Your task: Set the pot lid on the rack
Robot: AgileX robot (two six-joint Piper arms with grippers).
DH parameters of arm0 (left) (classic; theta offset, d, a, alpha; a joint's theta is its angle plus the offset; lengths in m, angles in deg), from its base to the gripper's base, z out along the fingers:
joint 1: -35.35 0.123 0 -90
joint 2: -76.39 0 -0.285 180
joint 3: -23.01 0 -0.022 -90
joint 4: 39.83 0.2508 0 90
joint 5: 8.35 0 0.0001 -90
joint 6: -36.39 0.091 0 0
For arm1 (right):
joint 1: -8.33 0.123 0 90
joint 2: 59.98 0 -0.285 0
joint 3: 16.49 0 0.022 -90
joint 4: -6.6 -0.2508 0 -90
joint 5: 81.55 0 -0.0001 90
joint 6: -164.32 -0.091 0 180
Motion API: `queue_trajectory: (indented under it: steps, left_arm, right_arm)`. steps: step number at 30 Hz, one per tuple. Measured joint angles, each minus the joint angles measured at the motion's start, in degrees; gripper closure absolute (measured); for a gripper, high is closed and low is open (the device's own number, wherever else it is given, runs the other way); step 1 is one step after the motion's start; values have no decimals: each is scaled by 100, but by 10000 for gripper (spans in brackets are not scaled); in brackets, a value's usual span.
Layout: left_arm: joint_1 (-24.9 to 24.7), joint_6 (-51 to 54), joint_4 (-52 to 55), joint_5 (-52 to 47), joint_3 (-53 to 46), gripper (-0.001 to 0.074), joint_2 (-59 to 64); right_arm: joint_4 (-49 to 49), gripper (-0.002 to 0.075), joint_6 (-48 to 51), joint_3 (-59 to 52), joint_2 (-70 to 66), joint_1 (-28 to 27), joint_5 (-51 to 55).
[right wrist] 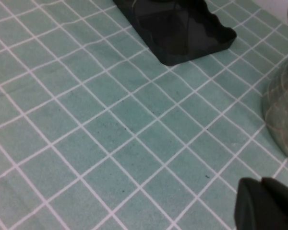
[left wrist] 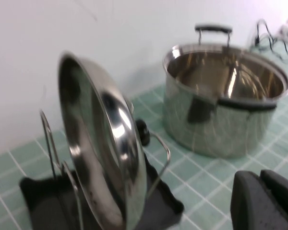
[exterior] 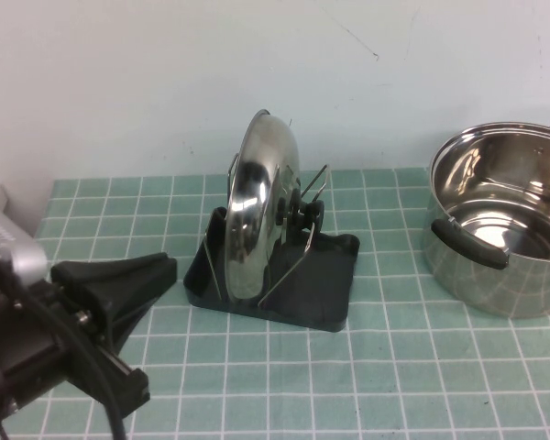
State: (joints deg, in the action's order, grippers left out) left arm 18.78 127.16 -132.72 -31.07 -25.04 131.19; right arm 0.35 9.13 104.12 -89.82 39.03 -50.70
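From the high view I've got the round, domed, shiny stainless-steel pot lid (exterior: pixel 259 206) standing on edge in the wire-loop rack on its dark plastic tray (exterior: pixel 335 307), mid-bench toward the back edge; the loops brace it upright, I'd say. My left end effector (exterior: pixel 160 270) sits just left of the tray, fingers pressed together, holding nothing. The deep steel pot (exterior: pixel 504 225) at the right edge is empty.

Left wrist view: lid (left wrist: pixel 103 148) in the rack (left wrist: pixel 48 201), black knob facing the pot (left wrist: pixel 221 103).

Right wrist view: right end effector (right wrist: pixel 266 203) low over green tiled bench (right wrist: pixel 110 129), tray corner (right wrist: pixel 192 33) ahead; it is shut, holding nothing.
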Motion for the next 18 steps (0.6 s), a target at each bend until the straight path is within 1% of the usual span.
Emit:
queue_trajectory:
  steps: [4, 18]
  left_arm:
    - [0, 327, -381, 117, -98, 736, -123]
    - [0, 370, -439, 117, -114, 736, -77]
  right_arm:
    - [-100, 727, 0, 0, 0, 0, 79]
    - [-134, 727, 0, 0, 0, 0, 100]
